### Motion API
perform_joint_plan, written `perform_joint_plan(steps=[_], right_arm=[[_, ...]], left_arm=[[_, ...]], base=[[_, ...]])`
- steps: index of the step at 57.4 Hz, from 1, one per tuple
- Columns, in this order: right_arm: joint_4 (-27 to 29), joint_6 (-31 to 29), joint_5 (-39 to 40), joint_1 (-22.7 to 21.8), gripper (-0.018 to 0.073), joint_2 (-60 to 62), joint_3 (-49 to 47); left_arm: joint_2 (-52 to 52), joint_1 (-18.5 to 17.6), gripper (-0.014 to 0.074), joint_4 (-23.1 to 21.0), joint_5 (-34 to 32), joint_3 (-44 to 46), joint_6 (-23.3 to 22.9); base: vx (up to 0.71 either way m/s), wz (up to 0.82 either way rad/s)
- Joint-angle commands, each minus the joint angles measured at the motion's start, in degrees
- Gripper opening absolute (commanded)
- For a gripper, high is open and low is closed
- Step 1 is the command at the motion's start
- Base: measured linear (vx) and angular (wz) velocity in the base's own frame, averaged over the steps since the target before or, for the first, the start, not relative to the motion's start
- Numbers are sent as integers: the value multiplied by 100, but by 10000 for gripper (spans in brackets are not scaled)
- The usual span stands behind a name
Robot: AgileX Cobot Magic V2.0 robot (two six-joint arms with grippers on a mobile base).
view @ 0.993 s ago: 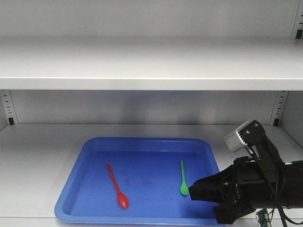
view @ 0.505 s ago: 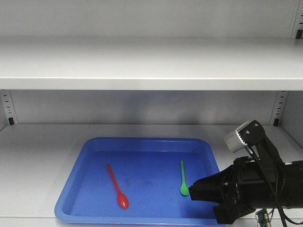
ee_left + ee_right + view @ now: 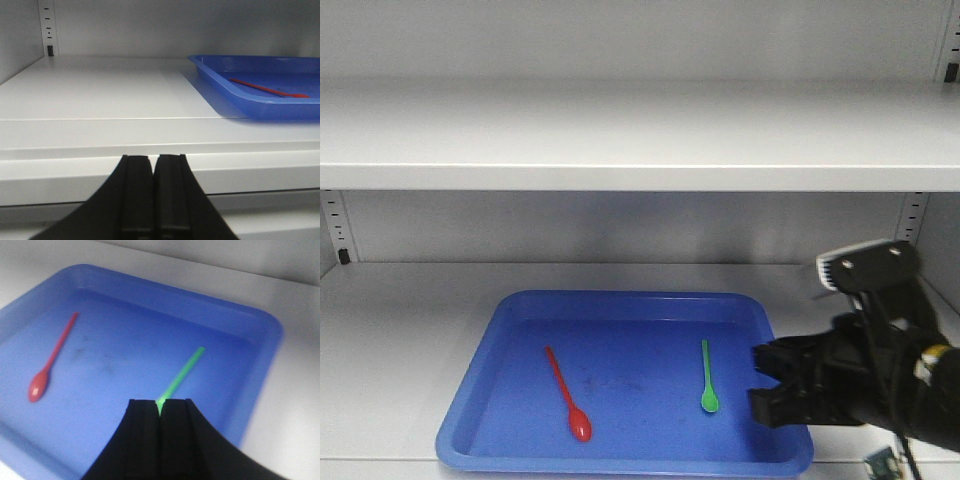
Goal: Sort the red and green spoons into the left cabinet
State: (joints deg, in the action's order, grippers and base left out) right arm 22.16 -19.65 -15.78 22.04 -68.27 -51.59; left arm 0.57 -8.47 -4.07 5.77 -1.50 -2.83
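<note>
Right pincer (image 3: 757,382), fingers together and empty, hangs beside the light, stiff, slippery green spoon (image 3: 707,376); grip mid-handle.

The lower shelf (image 3: 390,310) of the pale grey cabinet (image 3: 640,130) carries a blue tray (image 3: 480,375) near its front edge, about at the centre. To the tray's left the grey shelf surface runs back to a slotted peg strip (image 3: 48,27) in the rear corner. A second flat shelf spans above.
</note>
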Motion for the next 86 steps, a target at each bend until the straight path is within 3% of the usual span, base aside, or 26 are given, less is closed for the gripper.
perform_joint_plan(steps=[1,10,28,47,59,86], right_arm=[[-964,1068,728,-91,-3,487,175],[-1587,1375,998,-328,-3,1351,932],[-1591,1875,2173,-1050,-3,3622,3203],[-1675,1889,2245,-1457,-3,6017,4973],[-1763,1889,1901,-1585,-3,6981,5374],[-1763,1889,1808,-1591,-3,6958,5374]], left_arm=[[61,3,-1,-21,-444,-102,-37],[58,3,-1,-21,-444,-102,-37],[58,3,-1,-21,-444,-102,-37],[58,3,-1,-21,-444,-102,-37],[58,3,-1,-21,-444,-102,-37],[53,3,-1,-21,-455,-102,-37]], base=[[0,0],[0,0],[0,0],[0,0],[0,0],[0,0]])
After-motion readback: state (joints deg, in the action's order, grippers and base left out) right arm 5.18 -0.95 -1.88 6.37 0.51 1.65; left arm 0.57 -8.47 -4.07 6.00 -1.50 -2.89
